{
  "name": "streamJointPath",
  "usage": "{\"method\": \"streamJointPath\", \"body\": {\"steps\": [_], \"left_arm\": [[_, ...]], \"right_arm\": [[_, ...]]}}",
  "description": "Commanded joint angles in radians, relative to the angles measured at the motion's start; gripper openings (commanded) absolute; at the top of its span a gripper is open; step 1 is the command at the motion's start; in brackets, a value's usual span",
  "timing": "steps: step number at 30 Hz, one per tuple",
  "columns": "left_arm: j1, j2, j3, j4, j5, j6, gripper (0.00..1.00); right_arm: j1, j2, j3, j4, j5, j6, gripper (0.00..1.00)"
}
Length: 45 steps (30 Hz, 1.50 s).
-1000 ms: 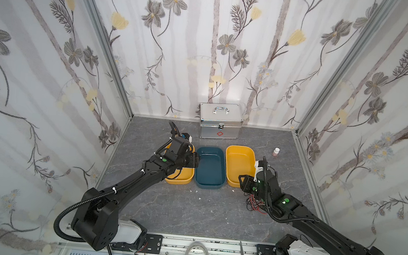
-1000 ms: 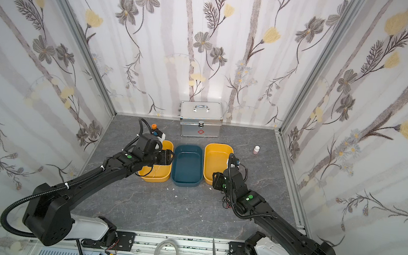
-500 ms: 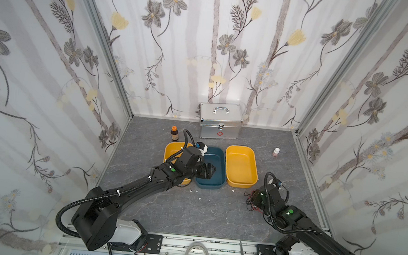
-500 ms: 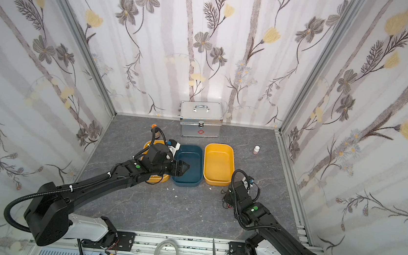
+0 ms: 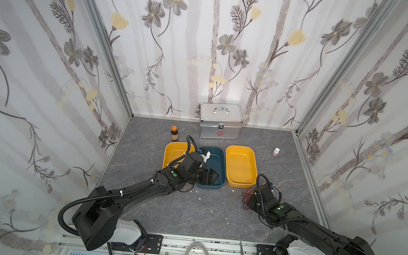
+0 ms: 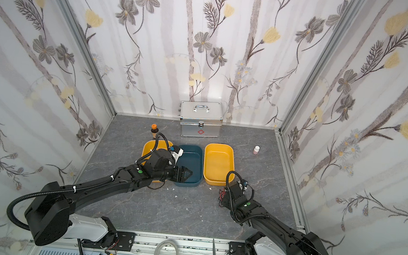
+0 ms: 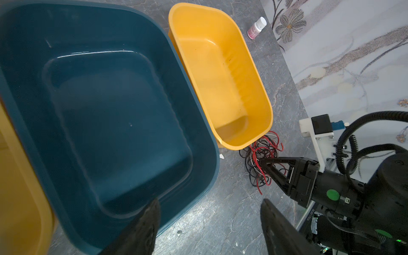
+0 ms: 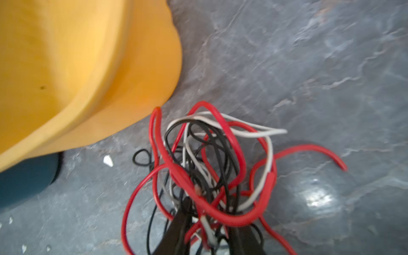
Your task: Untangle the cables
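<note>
Top views: thin red, white and black cables point(image 5: 246, 197) point(image 6: 222, 194) knotted on matte grey stone-look floor point(image 5: 190, 208), just off near-right corner of right yellow tub point(image 5: 240, 166). Right gripper point(image 5: 250, 201) down in them, nearer than a second ago. Left gripper point(image 5: 212, 177) now over glossy teal tub point(image 5: 217, 160), off left yellow tub point(image 5: 173, 153).
Left wrist: left gripper point(image 7: 209, 220) gaping wide, empty.
Right wrist: right gripper point(image 8: 209, 220) closing on looped strands.

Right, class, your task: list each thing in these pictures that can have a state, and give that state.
Blue tub: empty.
Right yellow tub: empty.
Cables: tangled, beside the right yellow tub.
Left gripper: open, empty, above the blue tub's near edge.
Right gripper: in the cable tangle; grip unclear.
Metal case: shut.
Brown bottle: upright, capped.
White bottle: upright, capped.
</note>
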Motion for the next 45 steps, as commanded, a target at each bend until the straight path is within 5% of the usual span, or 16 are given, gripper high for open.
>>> {"method": "streamJointPath", "body": {"steps": [1,13,19,29,37,45], "left_arm": [[-0.001,-0.010,-0.006,0.042,0.040,-0.016,0.73],[-0.022,-0.082,-0.075,0.033,0.093,-0.037,0.73],[-0.035,-0.090,-0.102,0.000,0.090,-0.050,0.73],[-0.082,-0.083,-0.119,-0.009,0.095,-0.083,0.73],[-0.105,-0.035,-0.113,0.007,0.096,-0.097,0.73],[-0.125,0.021,-0.105,0.031,0.098,-0.110,0.72]], "right_arm": [[0.038,0.003,0.017,0.054,-0.052,0.009,0.23],[0.231,0.146,0.084,0.231,-0.216,-0.060,0.15],[0.267,0.178,0.131,0.211,-0.248,-0.138,0.39],[0.269,0.027,0.116,0.073,-0.194,-0.199,0.56],[0.280,-0.063,0.086,0.010,-0.197,-0.213,0.56],[0.353,0.006,0.131,0.048,-0.152,-0.247,0.48]]}}
